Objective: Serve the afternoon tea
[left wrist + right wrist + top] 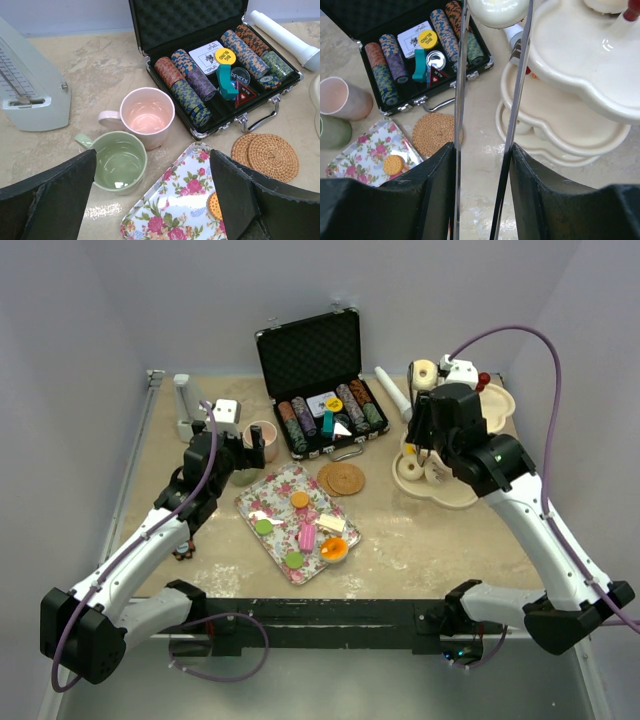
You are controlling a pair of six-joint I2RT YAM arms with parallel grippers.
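Observation:
My right gripper (482, 150) (432, 432) is shut on metal tongs (460, 75). The tong tips pinch a cream round pastry (497, 10) (424, 374) held level with the top of the cream scalloped three-tier stand (580, 55) (452, 500). My left gripper (152, 156) (243, 452) is open and empty, high above the table. The pink cup (146, 115) (262, 438) stands just behind the green one. Several small pastries (307, 536) lie on the tray (280, 487).
An open black case of poker chips (320, 390) stands at the back. Two woven coasters (342, 478) lie between tray and stand. A white metronome-like box (25, 85) is at the far left. A white roll (392, 390) lies behind the stand.

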